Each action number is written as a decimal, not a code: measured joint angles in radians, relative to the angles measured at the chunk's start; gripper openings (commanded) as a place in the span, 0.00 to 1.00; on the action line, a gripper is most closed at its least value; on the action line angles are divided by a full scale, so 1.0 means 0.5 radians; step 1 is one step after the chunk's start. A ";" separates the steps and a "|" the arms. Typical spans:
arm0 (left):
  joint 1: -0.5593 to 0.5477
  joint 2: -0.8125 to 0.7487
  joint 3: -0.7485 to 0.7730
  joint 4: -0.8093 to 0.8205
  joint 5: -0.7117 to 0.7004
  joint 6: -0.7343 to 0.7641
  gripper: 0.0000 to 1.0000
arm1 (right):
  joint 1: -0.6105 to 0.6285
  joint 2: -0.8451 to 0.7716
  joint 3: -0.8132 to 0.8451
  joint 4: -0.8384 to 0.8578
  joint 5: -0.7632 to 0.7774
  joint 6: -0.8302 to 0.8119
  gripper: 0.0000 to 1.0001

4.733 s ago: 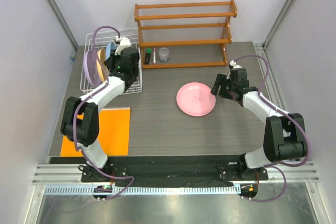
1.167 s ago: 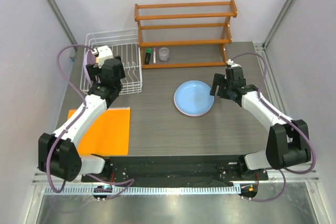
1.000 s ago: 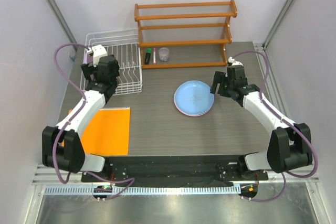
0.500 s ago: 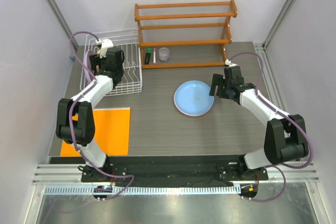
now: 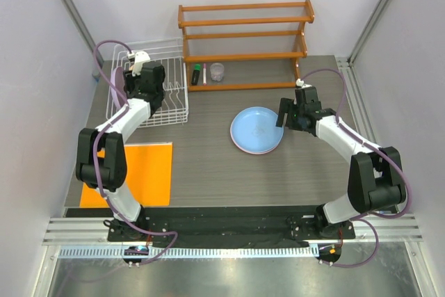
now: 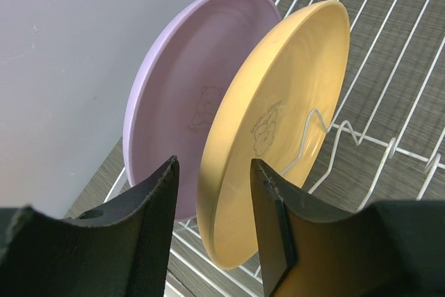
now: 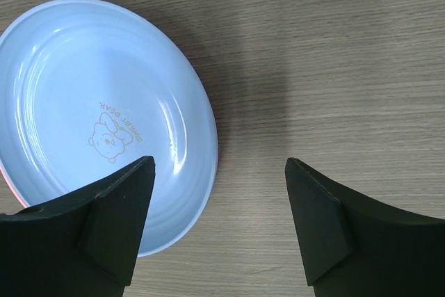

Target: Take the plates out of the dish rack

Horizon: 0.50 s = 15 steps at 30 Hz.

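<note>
The white wire dish rack [image 5: 174,102] stands at the table's back left. In the left wrist view the lavender plate [image 6: 188,88] and the yellow plate [image 6: 292,102] stand on edge between the rack's wires [image 6: 375,46]. My left gripper [image 6: 212,165] is open, one finger on each side of the yellow plate's near rim, without touching it. It shows over the rack in the top view [image 5: 142,78]. The light blue plate [image 5: 256,129] lies flat on the pink plate [image 5: 240,146] at mid-table. My right gripper [image 7: 219,163] is open and empty above the blue plate's [image 7: 104,123] right rim.
An orange-brown wooden shelf [image 5: 243,39] stands at the back, with a green marker [image 5: 197,74] and a clear cup [image 5: 217,71] on its lowest level. An orange mat [image 5: 135,172] lies at the front left. Grey walls close in both sides.
The blue plate has gone from the rack onto the pink plate. My left gripper has moved a little at the rack and is now around the yellow plate. The right gripper shifted slightly.
</note>
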 measured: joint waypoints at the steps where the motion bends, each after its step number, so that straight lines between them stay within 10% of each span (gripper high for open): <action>1: 0.000 0.000 0.000 0.000 -0.001 0.002 0.43 | 0.000 0.000 0.000 0.000 -0.004 -0.002 0.81; 15: 0.013 0.066 0.004 -0.094 -0.060 0.000 0.00 | 0.000 0.000 0.000 0.001 -0.027 -0.020 0.82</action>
